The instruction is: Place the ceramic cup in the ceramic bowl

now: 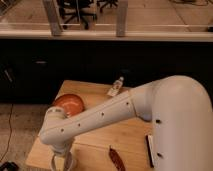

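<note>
The ceramic bowl (69, 104), orange-red and shallow, sits at the back left of the wooden table (100, 137). My white arm reaches from the right across the table to its front left corner. The gripper (63, 164) hangs there at the bottom edge of the view, in front of the bowl and nearer to me. A pale rounded shape shows at the gripper; I cannot tell whether it is the ceramic cup. No cup shows elsewhere on the table.
A small white bottle (116, 87) lies near the table's back edge. A red-brown packet (116, 159) lies at the front middle. A dark flat object (150, 150) lies beside my arm's base. A dark cabinet front stands behind the table.
</note>
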You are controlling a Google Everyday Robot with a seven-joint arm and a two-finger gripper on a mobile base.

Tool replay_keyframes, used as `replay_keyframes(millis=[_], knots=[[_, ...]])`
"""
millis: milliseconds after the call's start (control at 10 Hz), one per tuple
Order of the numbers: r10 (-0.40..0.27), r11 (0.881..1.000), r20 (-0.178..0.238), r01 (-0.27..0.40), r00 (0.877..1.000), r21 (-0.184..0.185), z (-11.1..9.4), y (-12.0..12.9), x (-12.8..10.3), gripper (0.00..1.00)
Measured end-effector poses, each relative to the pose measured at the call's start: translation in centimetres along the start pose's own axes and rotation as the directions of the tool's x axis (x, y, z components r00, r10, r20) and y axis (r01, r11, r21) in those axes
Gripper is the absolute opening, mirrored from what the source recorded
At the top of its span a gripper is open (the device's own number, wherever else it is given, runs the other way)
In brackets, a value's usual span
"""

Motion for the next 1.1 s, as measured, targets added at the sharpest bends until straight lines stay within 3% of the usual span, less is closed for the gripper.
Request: replay_keyframes(millis=[200, 700, 800, 1100], knots=[[-0.013, 1.0, 0.02, 0.013, 1.0, -0.026, 0.5, 0.01, 0.07, 0.49], [-0.02, 0.999, 0.023, 0.021, 1.0, -0.034, 0.81, 0.07, 0.33, 0.05], [-0.021, 0.999, 0.019, 0.022, 1.0, -0.034, 0.78, 0.11, 0.42, 0.0], [-0.019, 0.999, 0.004, 0.019, 1.0, -0.031, 0.5, 0.41, 0.39, 0.0]])
